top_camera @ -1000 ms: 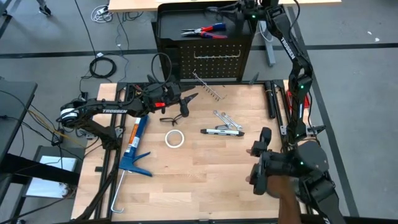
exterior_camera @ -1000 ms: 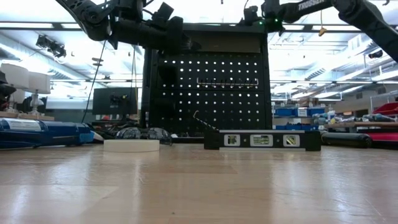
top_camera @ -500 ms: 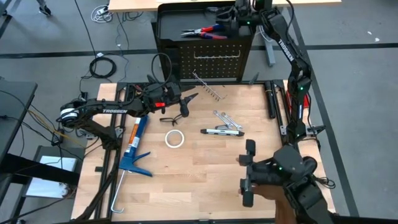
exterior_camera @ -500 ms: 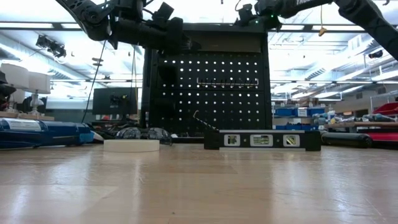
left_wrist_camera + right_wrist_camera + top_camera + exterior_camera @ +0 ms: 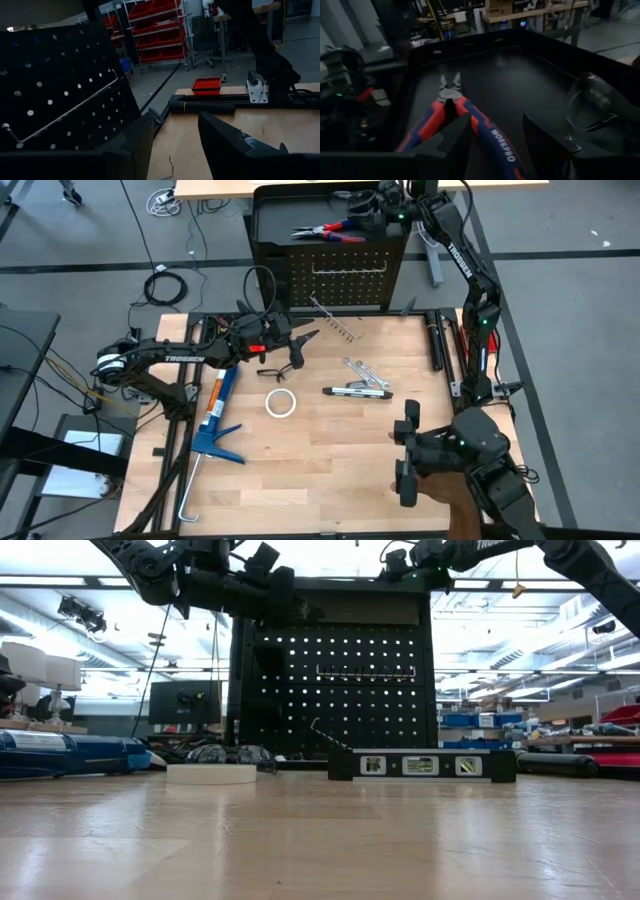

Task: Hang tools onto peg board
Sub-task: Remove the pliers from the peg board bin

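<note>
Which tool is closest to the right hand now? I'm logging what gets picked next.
The red-and-blue-handled pliers, lying in the peg board's top tray directly before the open right hand. The wrenches and level lie down on the table.

Between the right tool's point(image 5: 492, 132) spread fingers lies the pliers' handle point(image 5: 485, 131); safety glasses point(image 5: 592, 107) crowd one side, while bare tray floor point(image 5: 520, 82) stretches ahead.

- Grey concrete floor point(image 5: 90, 240) surrounds the light wooden table point(image 5: 330, 460).
- Red storage-bin shelves point(image 5: 160, 30) line the back.
- Long ceiling light strips point(image 5: 100, 582) glow overhead.
</note>
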Controlling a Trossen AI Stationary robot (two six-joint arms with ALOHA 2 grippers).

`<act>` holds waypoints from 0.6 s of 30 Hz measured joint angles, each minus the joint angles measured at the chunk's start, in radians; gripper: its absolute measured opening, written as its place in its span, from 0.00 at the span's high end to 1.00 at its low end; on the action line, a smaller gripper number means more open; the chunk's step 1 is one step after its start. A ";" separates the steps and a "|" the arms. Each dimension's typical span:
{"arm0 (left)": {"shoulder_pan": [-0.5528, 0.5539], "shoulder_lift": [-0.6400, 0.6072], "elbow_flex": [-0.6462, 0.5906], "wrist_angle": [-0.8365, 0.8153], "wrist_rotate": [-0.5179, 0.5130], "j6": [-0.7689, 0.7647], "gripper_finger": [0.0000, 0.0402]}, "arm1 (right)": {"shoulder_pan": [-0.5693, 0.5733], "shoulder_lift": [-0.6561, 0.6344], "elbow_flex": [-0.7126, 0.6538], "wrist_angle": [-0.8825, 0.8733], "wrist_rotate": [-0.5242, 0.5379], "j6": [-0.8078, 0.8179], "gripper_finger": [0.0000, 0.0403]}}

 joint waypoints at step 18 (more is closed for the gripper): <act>0.000 0.000 0.000 -0.018 0.038 -0.001 0.60 | -0.008 0.000 0.001 -0.056 0.039 0.096 0.58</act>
